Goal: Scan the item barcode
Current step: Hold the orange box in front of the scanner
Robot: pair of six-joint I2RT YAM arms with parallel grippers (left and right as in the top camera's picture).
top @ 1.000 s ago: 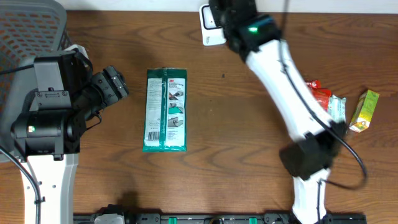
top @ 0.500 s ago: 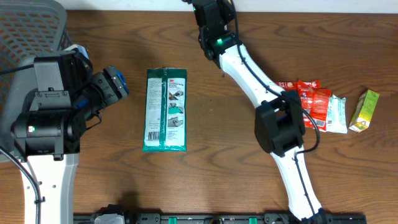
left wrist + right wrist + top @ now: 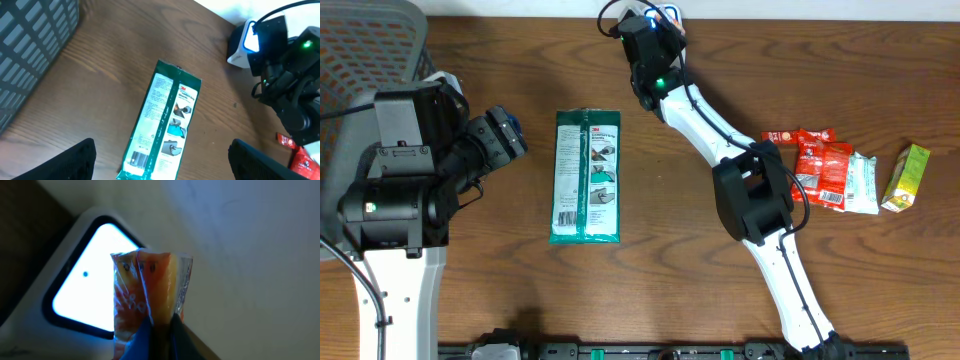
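An orange-red snack packet (image 3: pixel 150 287) stands upright between the jaws of my right gripper (image 3: pixel 159 330), which is shut on its lower edge. Right behind the packet glows the scanner's lit window (image 3: pixel 82 292). From overhead, the right gripper (image 3: pixel 655 22) is at the table's back edge, covering the scanner. The left wrist view shows the white scanner (image 3: pixel 244 46) with a blue glow beside the right arm (image 3: pixel 287 80). My left gripper (image 3: pixel 162 165) hangs open to the left of a green 3M pack (image 3: pixel 166 122), not touching it.
The green 3M pack (image 3: pixel 587 177) lies flat left of centre, barcode end toward the front. Red packets (image 3: pixel 812 158), a white-teal packet (image 3: pixel 863 185) and a green juice box (image 3: pixel 906 178) sit at the right. A grey mesh basket (image 3: pixel 360 40) fills the back left corner.
The right arm has swung left along the back edge, carrying the packet down to the scanner. The left arm and the green pack have not moved.
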